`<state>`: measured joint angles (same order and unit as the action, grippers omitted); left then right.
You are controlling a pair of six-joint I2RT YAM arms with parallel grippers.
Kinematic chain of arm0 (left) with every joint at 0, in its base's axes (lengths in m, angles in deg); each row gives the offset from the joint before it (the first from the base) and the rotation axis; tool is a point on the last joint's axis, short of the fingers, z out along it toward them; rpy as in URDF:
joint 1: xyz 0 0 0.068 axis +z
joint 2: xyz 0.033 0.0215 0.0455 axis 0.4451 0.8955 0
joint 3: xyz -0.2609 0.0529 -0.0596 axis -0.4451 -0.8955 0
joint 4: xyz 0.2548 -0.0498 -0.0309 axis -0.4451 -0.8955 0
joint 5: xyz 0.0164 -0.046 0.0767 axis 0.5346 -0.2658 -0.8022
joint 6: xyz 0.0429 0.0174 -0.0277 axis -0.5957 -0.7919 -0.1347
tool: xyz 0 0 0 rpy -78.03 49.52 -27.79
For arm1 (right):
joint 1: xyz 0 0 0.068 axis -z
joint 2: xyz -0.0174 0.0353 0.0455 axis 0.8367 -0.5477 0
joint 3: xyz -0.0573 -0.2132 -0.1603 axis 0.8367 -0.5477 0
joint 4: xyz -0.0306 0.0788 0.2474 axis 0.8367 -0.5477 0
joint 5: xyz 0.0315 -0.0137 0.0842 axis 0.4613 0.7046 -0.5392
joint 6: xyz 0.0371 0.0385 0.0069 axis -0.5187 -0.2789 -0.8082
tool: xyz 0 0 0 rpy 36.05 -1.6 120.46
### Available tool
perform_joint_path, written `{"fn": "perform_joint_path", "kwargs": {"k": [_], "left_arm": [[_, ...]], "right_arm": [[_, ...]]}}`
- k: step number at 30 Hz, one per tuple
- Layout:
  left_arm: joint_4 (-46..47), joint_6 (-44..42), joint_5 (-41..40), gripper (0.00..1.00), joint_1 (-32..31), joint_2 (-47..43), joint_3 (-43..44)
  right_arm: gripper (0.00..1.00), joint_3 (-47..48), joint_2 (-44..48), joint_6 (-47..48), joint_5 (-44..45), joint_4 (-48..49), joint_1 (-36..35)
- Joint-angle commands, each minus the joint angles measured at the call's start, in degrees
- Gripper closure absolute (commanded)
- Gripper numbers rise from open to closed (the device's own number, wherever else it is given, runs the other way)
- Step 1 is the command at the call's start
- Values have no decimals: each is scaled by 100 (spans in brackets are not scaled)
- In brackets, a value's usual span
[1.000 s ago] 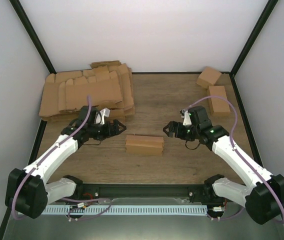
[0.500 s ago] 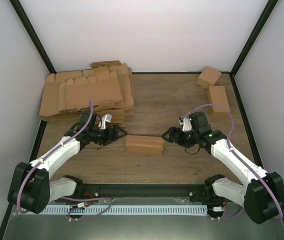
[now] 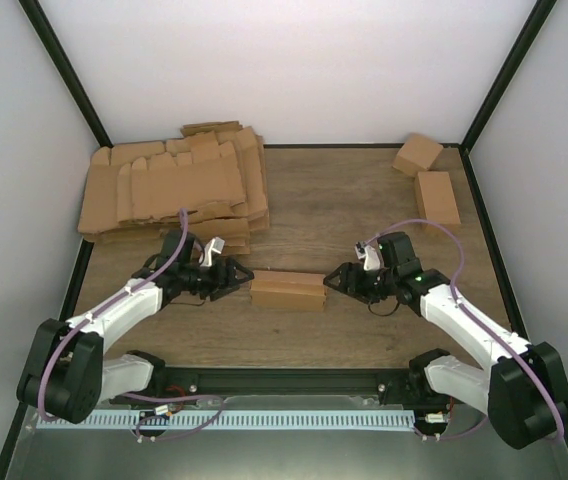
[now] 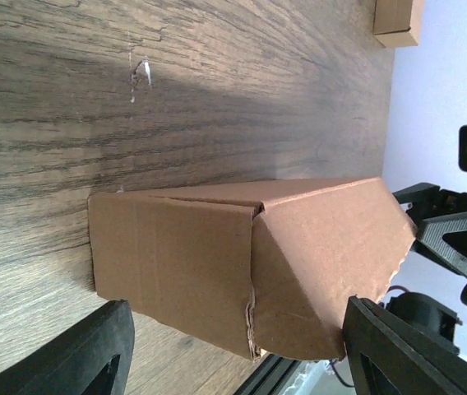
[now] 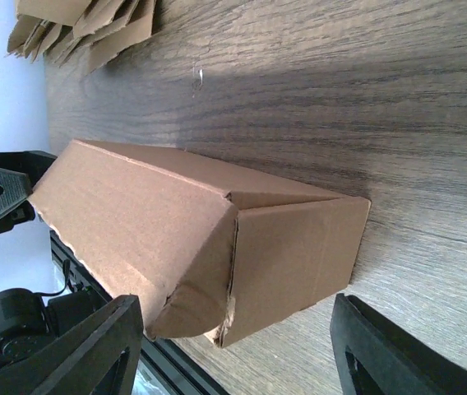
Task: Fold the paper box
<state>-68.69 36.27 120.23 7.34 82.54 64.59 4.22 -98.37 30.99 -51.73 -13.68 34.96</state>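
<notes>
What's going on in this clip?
Two arms are working on a paper box, already folded into a small oblong shape, lying mid-table. The left gripper faces its left end and the right gripper its right end, both open, neither gripping it. A pile of flat blanks lies far left.

**No legible writing**

No text, label, brand, number or sign can be read in any view. The faces of the paper box (image 3: pixel 288 290) are seen as plain brown cardboard, and nothing legible is shown on the pile of flat blanks (image 3: pixel 169 185) behind and to the left of the paper box
</notes>
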Motion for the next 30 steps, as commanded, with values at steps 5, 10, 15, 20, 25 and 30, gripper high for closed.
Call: {"fn": "perform_joint_path", "kwargs": {"k": [5, 10, 15, 20, 25, 30], "left_arm": [[452, 277, 130, 33, -3, -16, -244], [515, 306, 138, 36, -32, 19, -329], [591, 328, 119, 41, -48, 35, -399], [724, 391, 92, 44, -74, 63, -501], [843, 441, 25, 44, -92, 94, -571], [866, 462, 33, 44, -98, 114, -537]], "right_arm": [[35, -110, 8, -113, -121, 209, 40], [36, -194, -9, -161, -143, 282, 36], [38, -234, -26, -158, -110, 292, 36], [39, -328, -20, -185, -72, 351, 33], [38, -411, -46, -201, 12, 452, 38], [38, -312, -146, -117, 95, 395, 33]]}}
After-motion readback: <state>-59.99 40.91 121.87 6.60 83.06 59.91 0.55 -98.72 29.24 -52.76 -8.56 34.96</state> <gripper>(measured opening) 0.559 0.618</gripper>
